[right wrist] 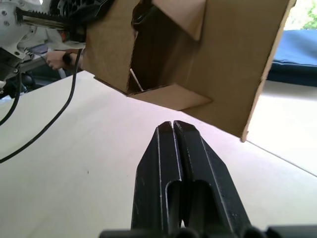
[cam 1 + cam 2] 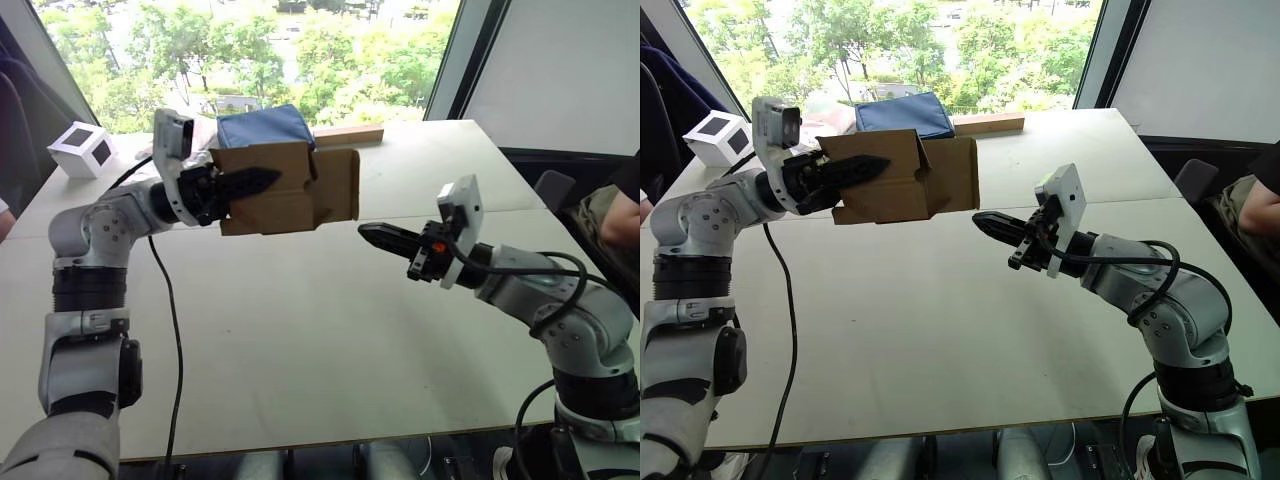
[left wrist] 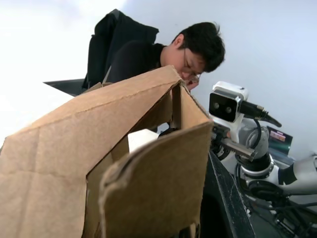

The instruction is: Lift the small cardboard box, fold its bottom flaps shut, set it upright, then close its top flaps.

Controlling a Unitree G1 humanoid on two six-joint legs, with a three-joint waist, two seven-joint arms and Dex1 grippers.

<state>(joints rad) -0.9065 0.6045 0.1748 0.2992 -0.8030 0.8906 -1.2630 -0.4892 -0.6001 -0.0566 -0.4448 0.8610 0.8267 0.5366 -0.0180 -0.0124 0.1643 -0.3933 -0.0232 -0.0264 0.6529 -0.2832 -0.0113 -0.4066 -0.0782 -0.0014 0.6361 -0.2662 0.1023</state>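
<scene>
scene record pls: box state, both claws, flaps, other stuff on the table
box: small cardboard box held off the table, lying sideways
left claw: left claw shut on the box wall, one finger outside
right claw: right claw shut, holding nothing, pointed at the box's open end, short of it
flaps: bottom flaps at the end facing the right claw partly folded, not shut; the inside shows
other items: white cube, blue cloth item, wooden block at far edge
person: seated at the table's right side

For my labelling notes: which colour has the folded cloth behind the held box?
Dark blue cloth, clearest in the right eye view.
</scene>
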